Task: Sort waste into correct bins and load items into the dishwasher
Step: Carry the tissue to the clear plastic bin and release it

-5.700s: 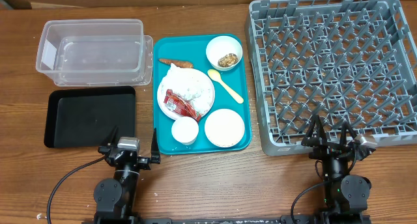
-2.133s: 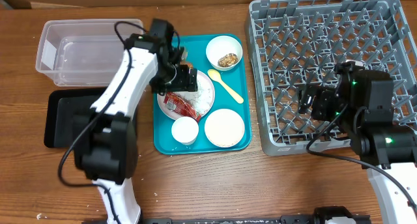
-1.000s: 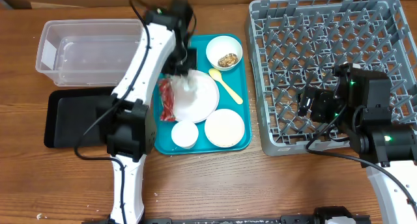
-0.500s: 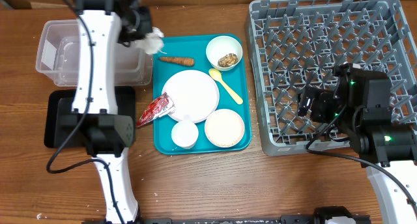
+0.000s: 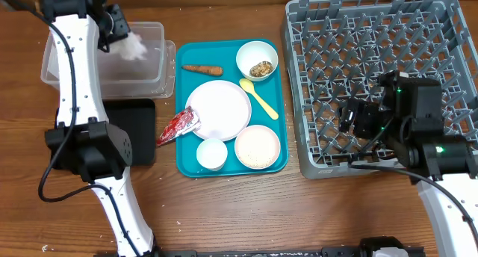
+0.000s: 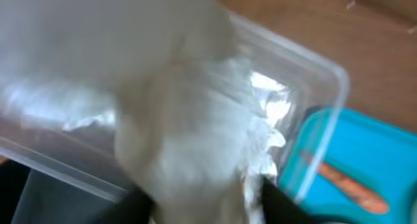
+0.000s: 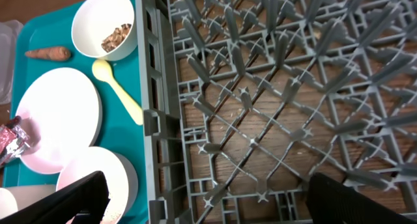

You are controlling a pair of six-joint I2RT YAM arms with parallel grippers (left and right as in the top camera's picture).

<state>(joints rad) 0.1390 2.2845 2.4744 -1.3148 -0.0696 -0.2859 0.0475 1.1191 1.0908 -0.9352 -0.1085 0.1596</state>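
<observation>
Over the clear tub, far left, the white napkin sat at my left pincer, whose grip I could not tell, while my right pincer gaped wide above the rack.

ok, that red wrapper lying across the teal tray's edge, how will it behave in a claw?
Likely floppy and very light: the red wrapper looks thin and crinkled, draped over the teal tray rim. Its shiny surface may slip in a loose pinch. A push would probably slide or crumple it, not roll it.
</observation>
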